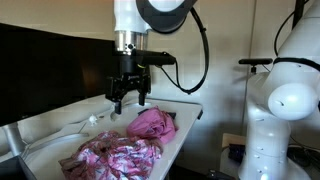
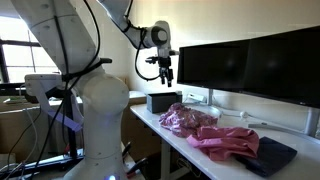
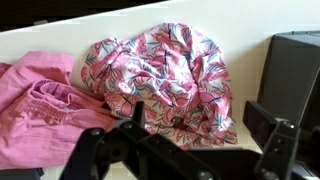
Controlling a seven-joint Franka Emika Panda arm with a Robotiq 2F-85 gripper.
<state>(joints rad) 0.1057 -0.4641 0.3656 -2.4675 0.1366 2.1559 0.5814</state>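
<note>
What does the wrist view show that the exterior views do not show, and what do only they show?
Only the wrist view: the print of the patterned cloth up close, and the folds and seams of the pink cloth. Only the exterior views: the gripper hanging above the table, apart from the cloths, the dark monitors, and a dark flat thing beside the pink cloth. Shared: both cloths touching each other on the table, the black box near the patterned cloth, and the open jaws.

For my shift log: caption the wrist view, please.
Open tool hovers over a crumpled pink-and-teal floral cloth, beside a plain pink fabric garment, on a white tabletop.
</note>
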